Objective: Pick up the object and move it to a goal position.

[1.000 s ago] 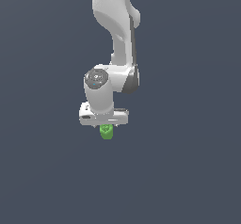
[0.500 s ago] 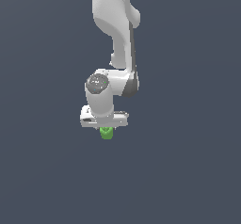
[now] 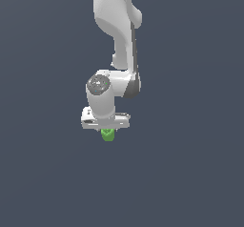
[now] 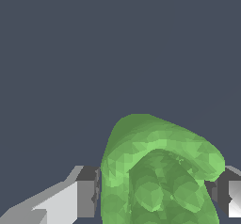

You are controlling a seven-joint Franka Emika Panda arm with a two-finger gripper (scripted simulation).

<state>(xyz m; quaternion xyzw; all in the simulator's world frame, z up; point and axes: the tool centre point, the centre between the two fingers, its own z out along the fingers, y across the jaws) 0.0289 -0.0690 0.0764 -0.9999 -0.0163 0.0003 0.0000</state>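
The object (image 3: 108, 135) is a small bright green knobbly lump that sticks out just below my white gripper (image 3: 107, 131) in the exterior view. In the wrist view the object (image 4: 160, 171) fills the space between my two fingers (image 4: 87, 190), which press against both of its sides. The gripper is shut on the object. The white arm reaches down from the top of the exterior view. The object's upper part is hidden by the hand there.
A plain dark grey-blue ground (image 3: 190, 173) lies all around the arm in both views. No other objects or edges show.
The arm and gripper have barely moved, and the green object is now held in it. The fingers have closed on the object.
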